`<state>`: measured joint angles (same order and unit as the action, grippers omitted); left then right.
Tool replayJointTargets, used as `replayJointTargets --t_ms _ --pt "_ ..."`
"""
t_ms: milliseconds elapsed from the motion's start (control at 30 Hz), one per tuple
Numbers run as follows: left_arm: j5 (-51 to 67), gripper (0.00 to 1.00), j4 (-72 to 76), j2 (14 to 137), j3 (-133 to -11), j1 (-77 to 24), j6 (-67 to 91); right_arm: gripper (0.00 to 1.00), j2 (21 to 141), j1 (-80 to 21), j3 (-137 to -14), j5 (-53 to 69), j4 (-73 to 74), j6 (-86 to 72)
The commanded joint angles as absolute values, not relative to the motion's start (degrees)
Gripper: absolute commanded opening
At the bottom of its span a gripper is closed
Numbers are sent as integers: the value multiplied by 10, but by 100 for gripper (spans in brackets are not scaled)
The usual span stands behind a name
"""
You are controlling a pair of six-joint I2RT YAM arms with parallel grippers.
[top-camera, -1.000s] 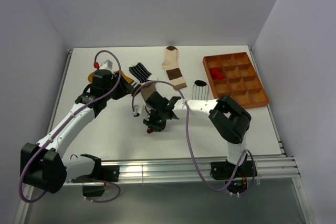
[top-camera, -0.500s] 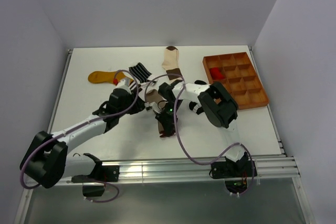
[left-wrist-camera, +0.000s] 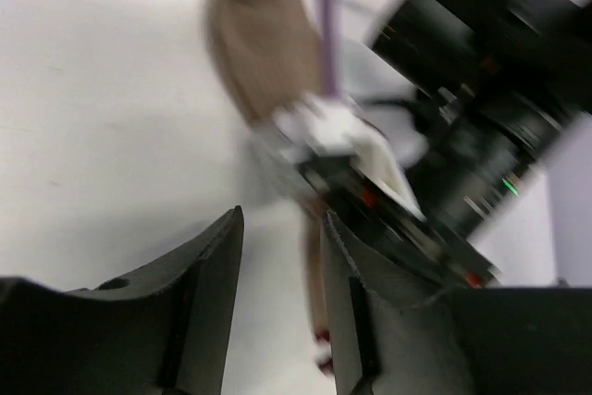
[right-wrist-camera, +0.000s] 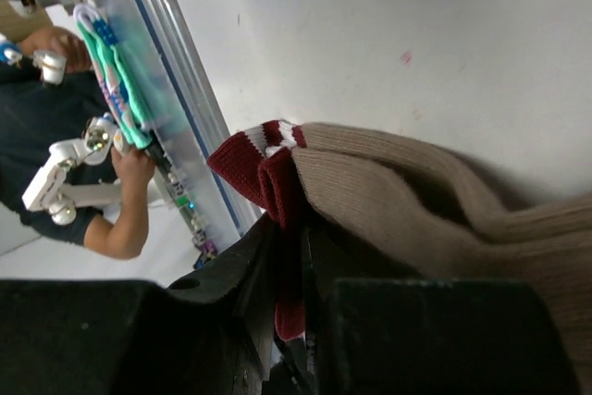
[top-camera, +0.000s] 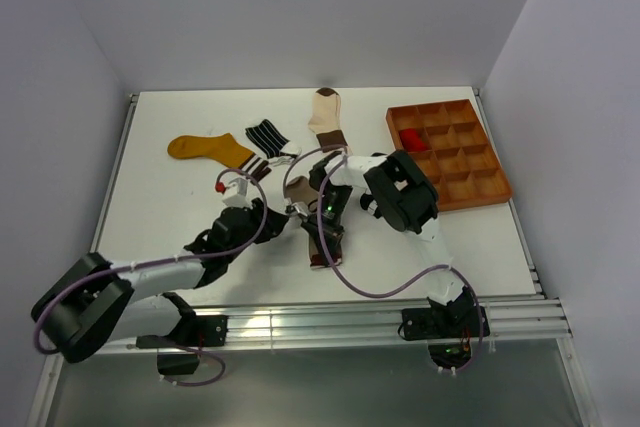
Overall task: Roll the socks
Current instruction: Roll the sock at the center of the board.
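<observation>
The taupe sock (top-camera: 298,192) with a dark red and white striped cuff lies stretched toward the near edge. My right gripper (top-camera: 322,245) is shut on that cuff (right-wrist-camera: 277,182), with the taupe fabric (right-wrist-camera: 416,191) bunched beside the fingers. My left gripper (top-camera: 277,215) hovers just left of it, open and empty. Its fingertips (left-wrist-camera: 231,228) frame bare table and a strip of the taupe sock, and more of the sock (left-wrist-camera: 259,43) lies beyond them. Farther back lie the mustard yellow sock (top-camera: 205,149), the black-white striped sock (top-camera: 267,136) and the cream-and-brown sock (top-camera: 328,119). A red sock (top-camera: 411,138) sits in a tray compartment.
The brown compartmented tray (top-camera: 470,187) stands at the back right. The right arm's folded elbow (top-camera: 400,192) sits between the tray and the taupe sock. Cables loop over the middle of the table. A metal rail (top-camera: 330,322) runs along the near edge.
My left arm swung from the mustard sock at the back left toward the middle, beside the taupe sock. My right gripper pulled the sock's cuff toward the near edge, stretching it out.
</observation>
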<state>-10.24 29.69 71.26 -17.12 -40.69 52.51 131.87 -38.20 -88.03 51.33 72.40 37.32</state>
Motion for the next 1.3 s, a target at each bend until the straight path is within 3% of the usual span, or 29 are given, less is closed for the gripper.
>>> replayJointTargets --t_ms 0,267,800,1067,1267 --pt "-94 46 340 644 -164 -435 534 19 1316 -378 -908 512 656 362" --pt "14 44 424 702 -156 -470 451 17 1359 -374 -949 529 709 383" --pt "58 42 535 860 -167 -509 429 16 1378 -352 -964 556 757 401" --pt "64 53 534 861 -162 -510 416 16 1396 -338 -975 570 790 422" --pt "62 52 503 851 -163 -510 401 16 1404 -332 -980 580 808 434"
